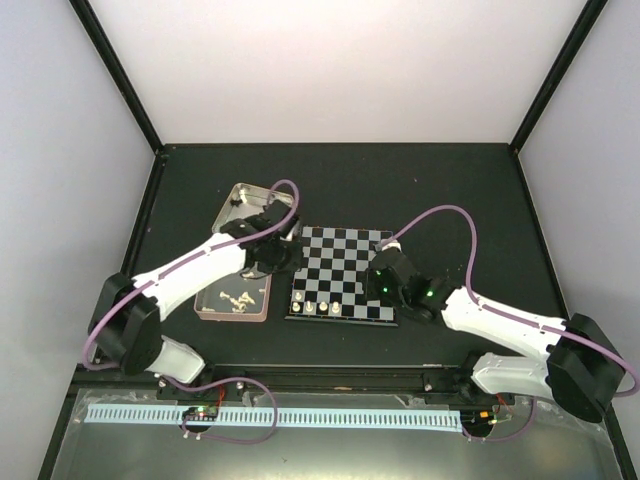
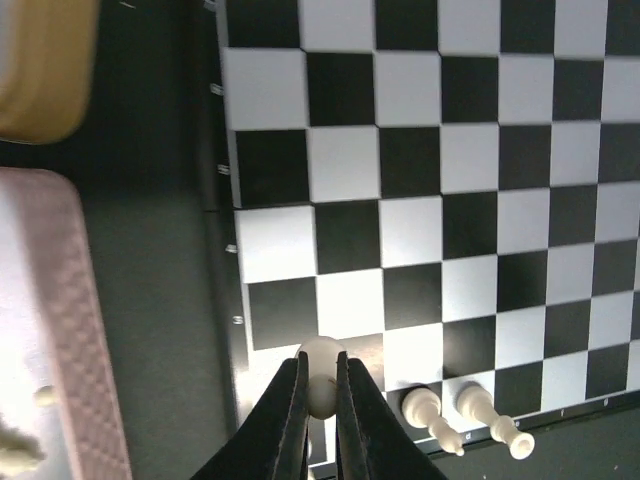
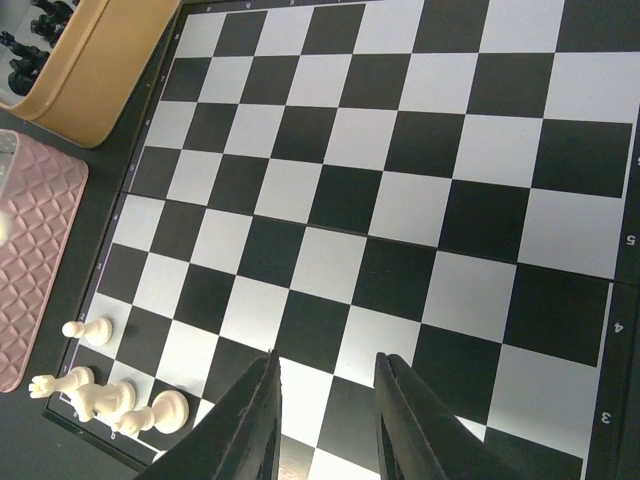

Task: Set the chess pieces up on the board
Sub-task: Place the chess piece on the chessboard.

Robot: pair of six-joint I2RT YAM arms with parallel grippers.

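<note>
Left fingers [image 2: 290,410] are holding nothing; a white pawn [image 2: 320,350] stands on the board's [image 2: 480,200] edge squares, lower centre of frame; seating seemingly complete. Right fingers [image 3: 255,430] are hovering spread, holding nothing. Risk: stray touch tipping the pawn into neighbouring pieces [image 2: 440,415], lower right.

Seemingly five chess pieces [image 1: 322,305] occupy the board's [image 1: 345,260] near-left corner.

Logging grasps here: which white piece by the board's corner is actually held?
None; the round-headed pawn stands clear of the left claw; the two white pieces beside it stand free on the board, in its edge row.
</note>
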